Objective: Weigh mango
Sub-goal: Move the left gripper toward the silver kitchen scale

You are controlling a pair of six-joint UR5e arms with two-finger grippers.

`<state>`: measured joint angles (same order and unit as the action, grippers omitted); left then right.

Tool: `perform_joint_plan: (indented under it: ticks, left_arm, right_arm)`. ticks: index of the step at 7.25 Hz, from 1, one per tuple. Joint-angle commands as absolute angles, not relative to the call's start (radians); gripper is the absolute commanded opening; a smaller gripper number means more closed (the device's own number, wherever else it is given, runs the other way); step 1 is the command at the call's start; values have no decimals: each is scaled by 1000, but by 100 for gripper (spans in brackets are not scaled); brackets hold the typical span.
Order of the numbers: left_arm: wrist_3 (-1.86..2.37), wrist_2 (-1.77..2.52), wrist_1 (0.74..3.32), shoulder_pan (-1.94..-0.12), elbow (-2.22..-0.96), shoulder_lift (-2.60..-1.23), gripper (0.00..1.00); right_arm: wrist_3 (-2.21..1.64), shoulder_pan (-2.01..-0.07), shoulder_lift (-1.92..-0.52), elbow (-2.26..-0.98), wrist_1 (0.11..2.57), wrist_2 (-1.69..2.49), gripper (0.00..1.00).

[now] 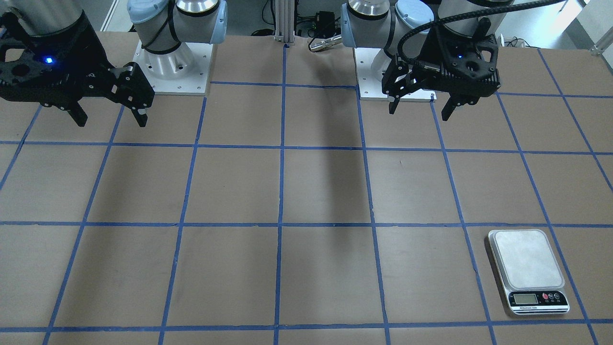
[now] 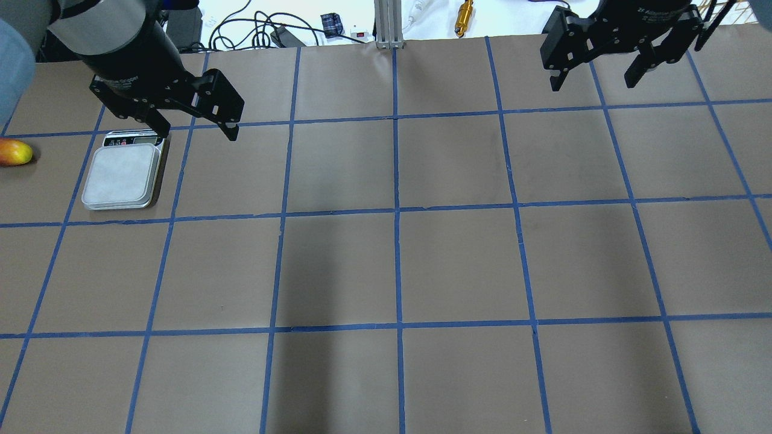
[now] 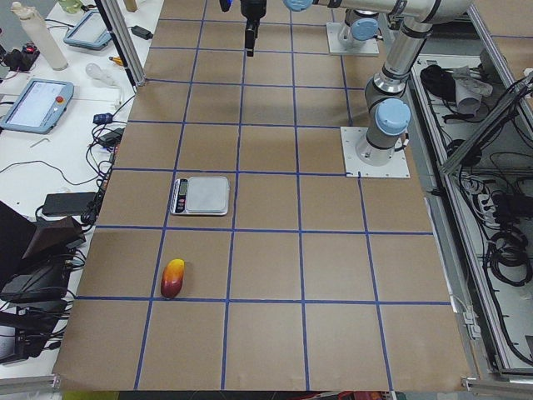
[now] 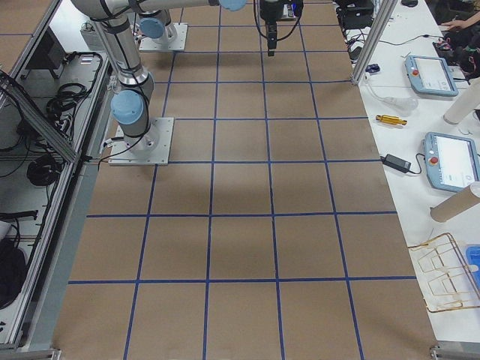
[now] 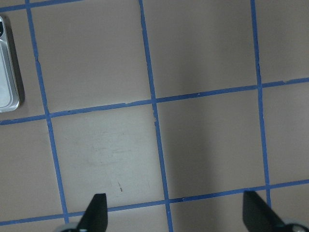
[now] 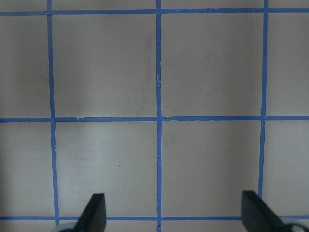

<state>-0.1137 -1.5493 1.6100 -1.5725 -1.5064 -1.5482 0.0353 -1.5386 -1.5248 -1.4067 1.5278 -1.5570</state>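
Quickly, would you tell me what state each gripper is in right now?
Left gripper: open, holding nothing.
Right gripper: open, holding nothing.

table (image 2: pixel 458 259): carries everything below
scale (image 2: pixel 122 175): on the table, far left part, display end on the far side
scale top: nothing on it
mango (image 2: pixel 13 152): on the table at its left end, left of the scale, near it but not touching
left gripper (image 2: pixel 197 131): above the table, off the scale's far right corner
right gripper (image 2: pixel 593 83): above the far right part of the table, well apart from scale and mango
middle and near part of the table: bare
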Motion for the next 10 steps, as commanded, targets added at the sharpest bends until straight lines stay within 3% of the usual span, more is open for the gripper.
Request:
perform_joint_plan:
  ticks: [1,7,10]
  left_arm:
    - [-115,-1549,1611,-1572,-1506,-1548,100]
    - [-188,-1560,1612,-1556,-1503,-1548,100]
    - [-498,-1560,1634,-1392,-1494,-1555,100]
  right_arm:
    - [35,-1539,-1526,-1407,1528,-1555,100]
    - [35,-1539,-1525,-1407,1528,-1557,100]
    - [35,-1537,-1525,-1407,1528,-1557,100]
